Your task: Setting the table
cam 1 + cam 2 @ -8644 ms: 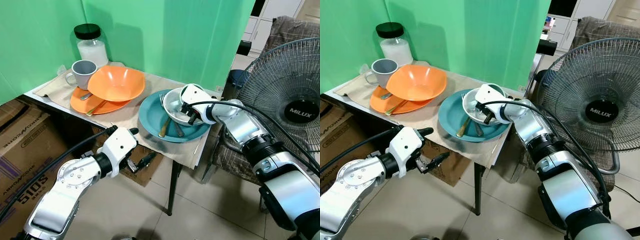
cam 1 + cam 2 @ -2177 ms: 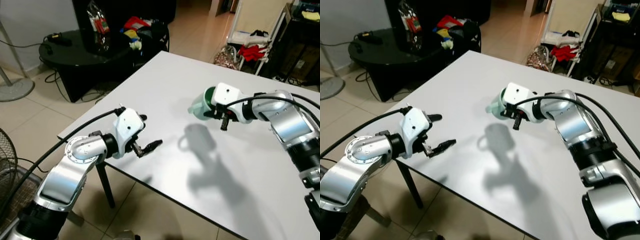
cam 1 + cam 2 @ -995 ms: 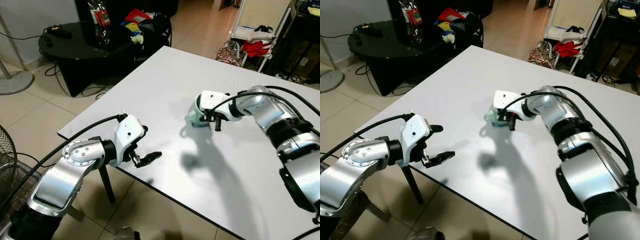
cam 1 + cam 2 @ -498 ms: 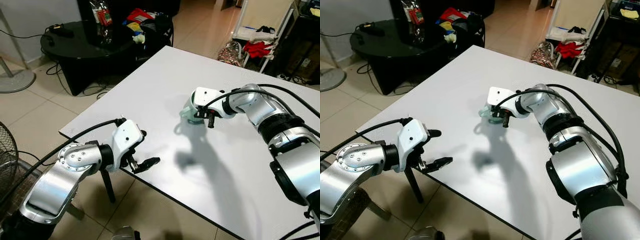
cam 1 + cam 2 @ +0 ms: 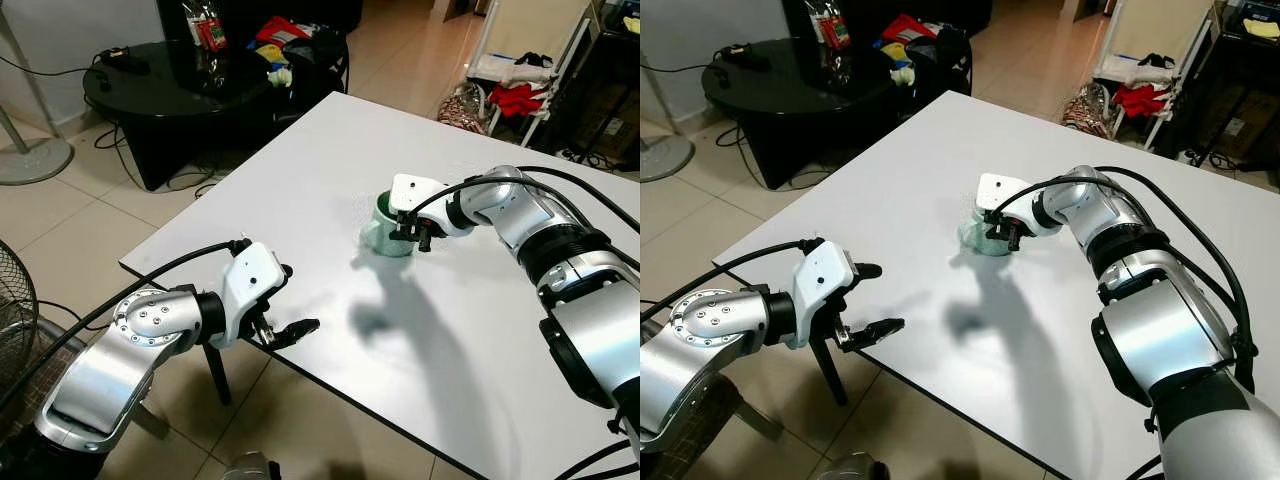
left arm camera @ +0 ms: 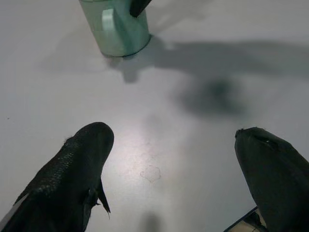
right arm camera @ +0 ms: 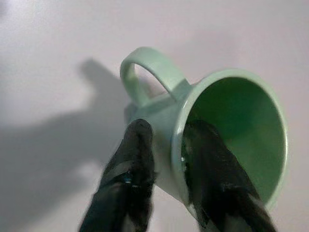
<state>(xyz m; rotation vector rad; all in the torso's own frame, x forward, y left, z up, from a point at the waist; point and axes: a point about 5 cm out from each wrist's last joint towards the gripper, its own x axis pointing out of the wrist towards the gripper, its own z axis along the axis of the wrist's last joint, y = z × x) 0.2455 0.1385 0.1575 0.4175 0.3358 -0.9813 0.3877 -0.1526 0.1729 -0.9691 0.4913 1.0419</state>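
Nearest, the left hand [image 5: 283,322] is held open and empty over the front edge of the white bench [image 5: 480,330]. Farther in, near the middle of the bench, the green mug [image 5: 385,223] is pinched at its rim by the right hand [image 7: 166,159], one finger inside and one outside. A second ago the mug was carried tilted above the surface; it is now stood upright on the bench, so its placing seems done but for the release.
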